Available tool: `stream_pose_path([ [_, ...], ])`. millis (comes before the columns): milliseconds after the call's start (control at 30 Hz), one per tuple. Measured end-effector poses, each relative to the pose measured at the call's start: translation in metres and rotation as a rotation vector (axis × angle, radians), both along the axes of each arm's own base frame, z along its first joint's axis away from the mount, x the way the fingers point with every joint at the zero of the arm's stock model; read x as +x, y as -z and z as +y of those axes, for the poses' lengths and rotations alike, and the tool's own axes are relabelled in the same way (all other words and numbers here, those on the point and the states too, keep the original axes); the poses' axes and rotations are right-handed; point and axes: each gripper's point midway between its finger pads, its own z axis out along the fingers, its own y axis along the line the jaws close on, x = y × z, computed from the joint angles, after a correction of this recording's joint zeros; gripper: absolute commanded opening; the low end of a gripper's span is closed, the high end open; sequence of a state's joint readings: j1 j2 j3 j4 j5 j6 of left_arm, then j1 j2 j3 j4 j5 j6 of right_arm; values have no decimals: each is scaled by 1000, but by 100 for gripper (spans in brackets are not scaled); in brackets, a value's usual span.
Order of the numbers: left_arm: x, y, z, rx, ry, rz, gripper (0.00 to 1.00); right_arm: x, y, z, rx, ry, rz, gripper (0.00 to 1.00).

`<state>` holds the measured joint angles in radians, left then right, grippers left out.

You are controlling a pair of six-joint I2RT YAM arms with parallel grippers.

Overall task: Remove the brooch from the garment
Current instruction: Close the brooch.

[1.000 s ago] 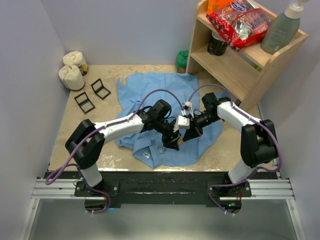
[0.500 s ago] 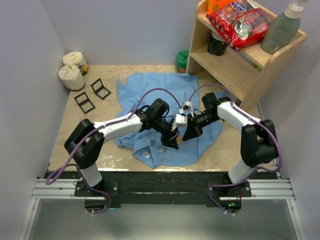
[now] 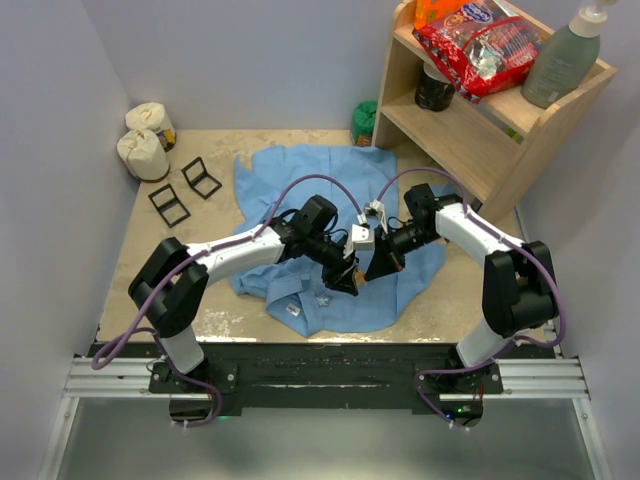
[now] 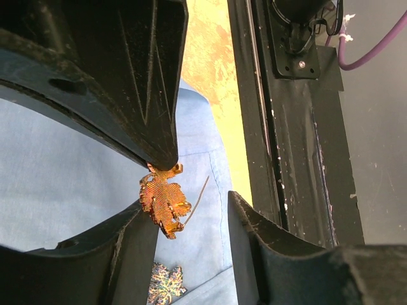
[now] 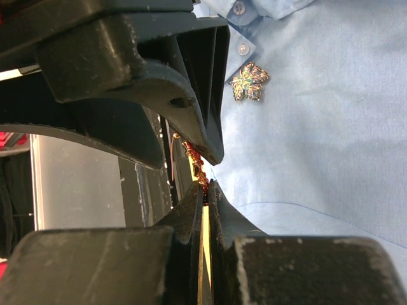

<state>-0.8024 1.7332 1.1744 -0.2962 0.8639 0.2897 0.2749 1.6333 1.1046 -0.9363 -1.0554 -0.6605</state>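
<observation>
Right claw (image 5: 205, 185) clamped on orange leaf brooch (image 4: 164, 203), between left claw's (image 4: 197, 180) spread jaws, over garment (image 4: 57, 184).

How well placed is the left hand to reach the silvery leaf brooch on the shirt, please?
Probably yes: the silvery leaf brooch lies uncovered on the shirt close to the left hand, whose jaws stand partly open; the nearby right hand might crowd it.

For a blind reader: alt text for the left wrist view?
A copper leaf brooch sits between black gripper fingers against a light-blue shirt. A second, iridescent leaf brooch lies on the shirt below; the table shows right.
</observation>
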Motion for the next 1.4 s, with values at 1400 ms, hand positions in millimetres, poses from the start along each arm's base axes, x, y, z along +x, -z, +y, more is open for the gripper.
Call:
stream_pose_path([
  [1400,0,-18,-5,-80,-18,162,37,-2,-9,0,-2,28,1,0],
])
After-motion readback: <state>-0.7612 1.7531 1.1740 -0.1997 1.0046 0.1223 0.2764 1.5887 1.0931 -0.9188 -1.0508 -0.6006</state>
